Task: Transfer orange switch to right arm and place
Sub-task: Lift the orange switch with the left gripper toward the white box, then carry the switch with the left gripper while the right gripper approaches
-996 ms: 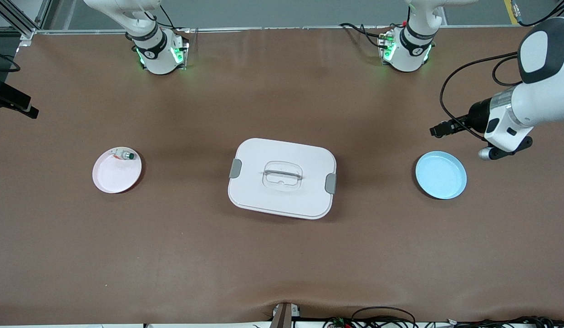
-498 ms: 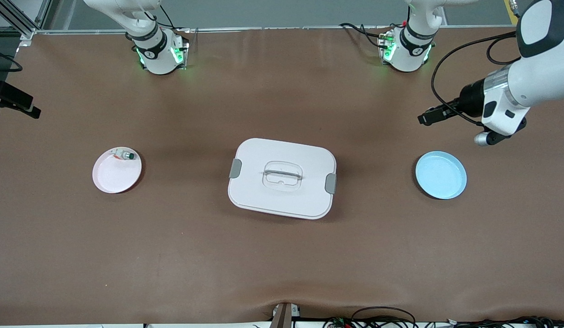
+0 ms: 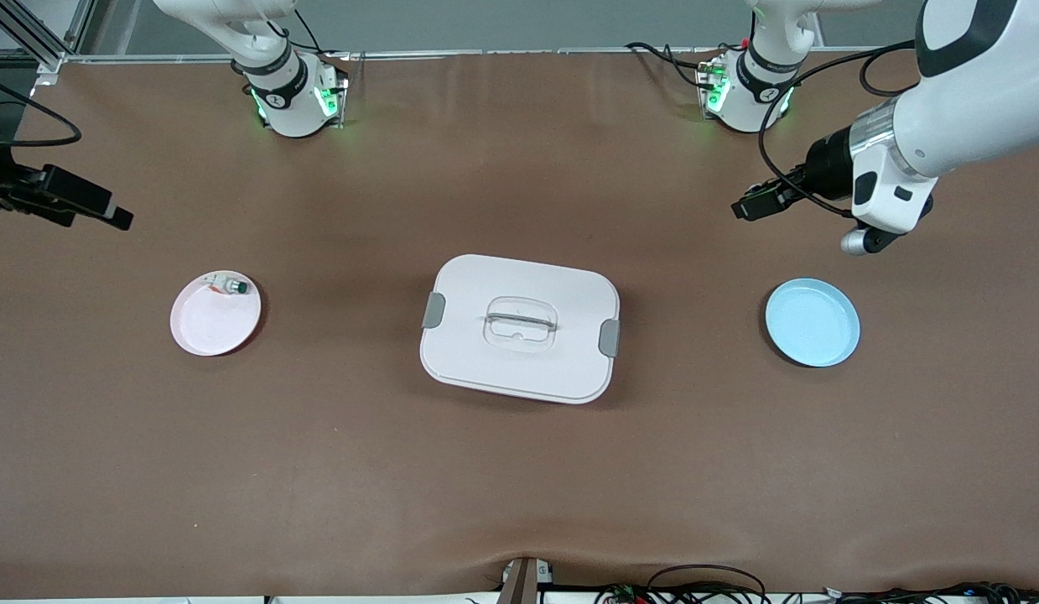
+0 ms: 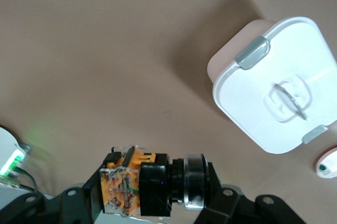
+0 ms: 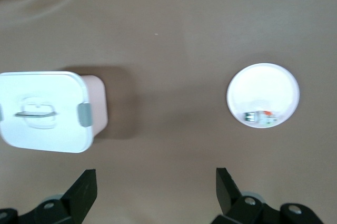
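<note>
Left pincer [image 4: 152, 190] clamped on the orange switch [image 4: 150, 184], up over bare bench [image 3: 519, 486] near the blue plate [image 3: 813, 323]. Right pincer [image 5: 152, 192] spread wide and empty, over bench beside the pink plate [image 5: 263, 95]. Fairly big part, so could easily slip or twist at the handoff if grabbed off-centre.

Orange-and-black orange switch [image 4: 142, 182]; white box [image 3: 519, 327]; pink plate [image 3: 209, 327]; light-blue plate [image 3: 813, 323]; brown table [image 3: 519, 486].
</note>
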`<state>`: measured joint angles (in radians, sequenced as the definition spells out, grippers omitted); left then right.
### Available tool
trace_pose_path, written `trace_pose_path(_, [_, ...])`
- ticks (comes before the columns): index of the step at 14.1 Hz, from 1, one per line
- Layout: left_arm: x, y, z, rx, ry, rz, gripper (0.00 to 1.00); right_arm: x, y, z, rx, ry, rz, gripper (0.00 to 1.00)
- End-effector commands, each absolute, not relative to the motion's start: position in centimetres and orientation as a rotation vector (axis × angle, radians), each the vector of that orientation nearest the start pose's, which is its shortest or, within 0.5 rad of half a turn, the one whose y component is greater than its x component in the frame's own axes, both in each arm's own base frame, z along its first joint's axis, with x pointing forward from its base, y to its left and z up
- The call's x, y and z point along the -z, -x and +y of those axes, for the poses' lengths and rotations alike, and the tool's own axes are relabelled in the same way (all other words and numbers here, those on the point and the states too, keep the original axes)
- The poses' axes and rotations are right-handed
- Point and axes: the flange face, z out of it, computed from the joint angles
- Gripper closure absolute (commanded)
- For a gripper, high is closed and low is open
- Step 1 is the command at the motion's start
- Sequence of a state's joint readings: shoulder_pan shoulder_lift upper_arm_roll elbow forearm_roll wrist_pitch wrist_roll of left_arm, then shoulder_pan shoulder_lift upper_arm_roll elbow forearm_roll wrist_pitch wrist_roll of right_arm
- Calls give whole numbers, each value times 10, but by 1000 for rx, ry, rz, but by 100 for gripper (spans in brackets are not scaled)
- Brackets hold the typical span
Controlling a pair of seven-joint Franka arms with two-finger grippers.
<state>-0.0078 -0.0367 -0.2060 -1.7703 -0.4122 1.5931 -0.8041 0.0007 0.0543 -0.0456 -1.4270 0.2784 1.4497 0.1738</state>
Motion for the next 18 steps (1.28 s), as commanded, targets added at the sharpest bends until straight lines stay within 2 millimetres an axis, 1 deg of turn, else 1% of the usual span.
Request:
trace_pose_path(1, [-583, -512, -178, -573, 3224, -1107, 59, -662, -544, 26, -26, 2759, 380, 0])
trace_pose_path(2, [-585, -511, -187, -585, 3224, -1118, 59, -658, -535, 41, 3, 2744, 392, 0])
trace_pose_path(4, [-593, -507, -203, -594, 3217, -1149, 59, -647, -523, 64, 31, 2709, 399, 0])
trace_pose_path(6, [-594, -504, -212, -624, 3162, -1255, 59, -645, -516, 84, 24, 2616, 444, 0])
trace_pose_path(7, [-595, -502, -218, -639, 3144, -1289, 59, -644, -511, 93, 39, 2588, 467, 0])
trace_pose_path(9, [-599, -500, -227, -633, 3144, -1299, 59, -652, -499, 112, 68, 2535, 497, 0])
trace_pose_path(12, [-602, -496, -238, -656, 3096, -1387, 59, -658, -484, 151, 112, 2463, 535, 0])
trace_pose_path(14, [-604, -493, -249, -666, 3061, -1459, 59, -659, -472, 184, 142, 2416, 574, 0])
trace_pose_path(16, [-604, -491, -261, -693, 3062, -1483, 59, -665, -463, 217, 163, 2376, 599, 0])
trace_pose_path(17, [-603, -491, -264, -726, 3049, -1515, 59, -664, -456, 235, 177, 2354, 615, 0])
trace_pose_path(18, [-606, -492, -266, -742, 3039, -1560, 59, -660, -452, 250, 207, 2328, 636, 0])
